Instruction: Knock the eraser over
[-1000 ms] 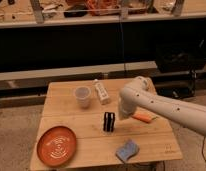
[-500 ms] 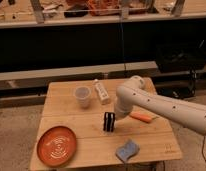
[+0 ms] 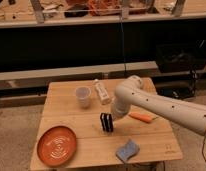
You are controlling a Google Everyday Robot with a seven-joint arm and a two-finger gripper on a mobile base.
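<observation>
The eraser (image 3: 106,122), a small black block with pale stripes, stands tilted to the left near the middle of the wooden table (image 3: 71,117). My white arm reaches in from the right and bends down over the table. My gripper (image 3: 115,114) hangs at its end, just right of the eraser's top and very close to it. I cannot tell whether it touches the eraser.
A white cup (image 3: 83,96) and a white bottle (image 3: 101,92) lying on its side are behind the eraser. An orange plate (image 3: 56,145) sits at the front left. A blue-grey sponge (image 3: 127,150) lies at the front. An orange object (image 3: 141,117) lies to the right, under my arm.
My arm has moved left, bringing the gripper closer to the eraser. The eraser now tilts to the left.
</observation>
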